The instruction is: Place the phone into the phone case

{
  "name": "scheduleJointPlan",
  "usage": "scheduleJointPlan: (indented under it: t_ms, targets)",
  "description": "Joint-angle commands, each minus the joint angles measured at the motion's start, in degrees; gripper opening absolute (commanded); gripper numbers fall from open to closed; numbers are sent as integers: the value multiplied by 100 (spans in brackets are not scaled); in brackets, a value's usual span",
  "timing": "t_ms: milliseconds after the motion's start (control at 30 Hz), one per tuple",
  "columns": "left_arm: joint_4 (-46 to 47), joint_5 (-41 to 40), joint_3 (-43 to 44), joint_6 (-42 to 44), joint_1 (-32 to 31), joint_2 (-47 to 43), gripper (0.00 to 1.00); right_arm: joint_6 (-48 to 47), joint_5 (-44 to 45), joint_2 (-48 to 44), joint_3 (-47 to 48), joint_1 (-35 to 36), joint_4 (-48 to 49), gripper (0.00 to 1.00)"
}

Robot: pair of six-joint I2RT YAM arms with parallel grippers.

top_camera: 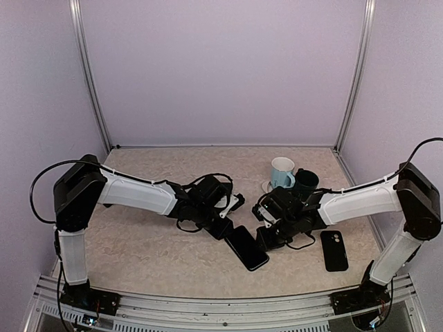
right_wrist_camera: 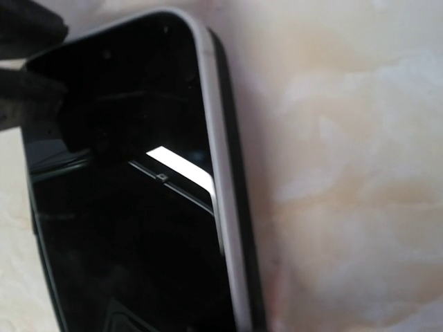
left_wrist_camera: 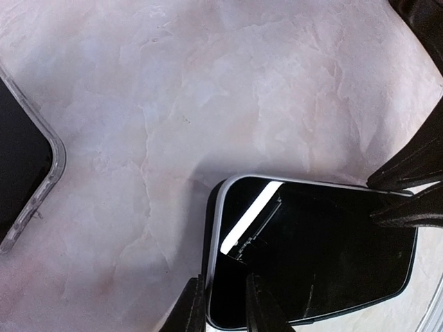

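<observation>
The black phone lies screen up on the table between my two grippers. It has a grey rim with a dark band outside it, and fills much of the left wrist view and the right wrist view. My left gripper stands at the phone's far-left end, its jaws narrow, one finger outside the rim and one on the screen. My right gripper is at the phone's right side, with its fingers close together on the rim. A black phone case with a camera cut-out lies to the right.
A light blue mug and a black mug stand behind the right gripper. A dark thing with a clear rim shows at the left edge of the left wrist view. Walls enclose the table.
</observation>
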Motion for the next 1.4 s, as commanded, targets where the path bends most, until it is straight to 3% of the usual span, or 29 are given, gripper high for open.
scheduleJointPlan:
  t_ms: [0,133,233,400,600,800,1100,1367]
  targets:
    - [-1269,392,-291,315,-342,567,20,169,-254,301,192,269,-514,17]
    - [-1681,388,-261,30,-397,952,14,58,-41,166,581,239,-822,19]
    - [-1670,272,-484,-72,-395,670,14,-45,108,89,763,89,-945,24]
    - [-1251,-407,-158,-73,-322,-83,17,-226,96,196,842,-136,-770,30]
    - [-897,-588,650,-115,-91,-455,24,-373,182,603,1142,-138,-1140,32]
    - [-896,-343,-44,-414,130,-749,25,-353,-128,240,690,-138,-1209,38]
    - [-736,103,-826,-630,-100,-587,20,-25,-772,497,255,200,-823,17]
    - [-516,-205,-755,-574,-60,-265,19,654,-1460,764,491,890,-152,15]
